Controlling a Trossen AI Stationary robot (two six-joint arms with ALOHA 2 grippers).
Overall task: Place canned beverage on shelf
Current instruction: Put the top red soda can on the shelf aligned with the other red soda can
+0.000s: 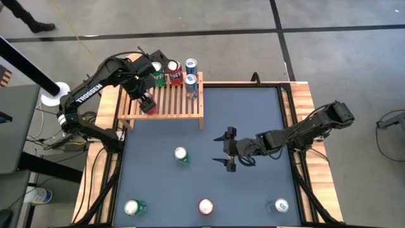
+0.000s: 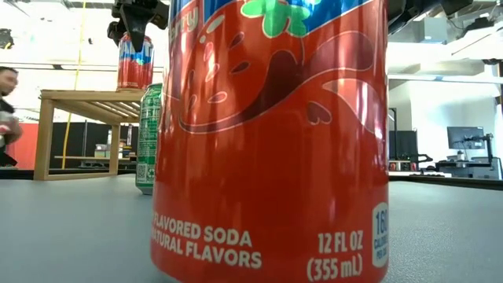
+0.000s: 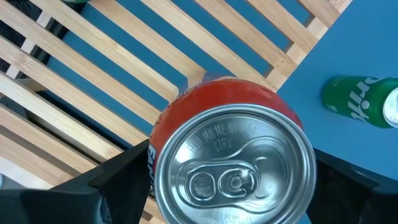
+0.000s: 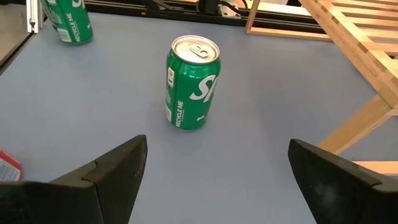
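Standing: red can [image 1: 147, 105] on shelf [image 1: 183, 104] | left jaws wide around it | right jaws open

two dark jointed arms [image 1: 95, 88], white "trossen" lettering, black fingers

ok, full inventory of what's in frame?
shelf: 1, light wood, left side of table
shelf cans: 5; front red at left end effector; green, red, two blue at its back
table cans: 4; green mid-table; green, red, blue along the edge opposite the shelf
table: 1, blue-grey
person: 1, room behind
left end effector: over shelf
right end effector: open, empty, mid-table
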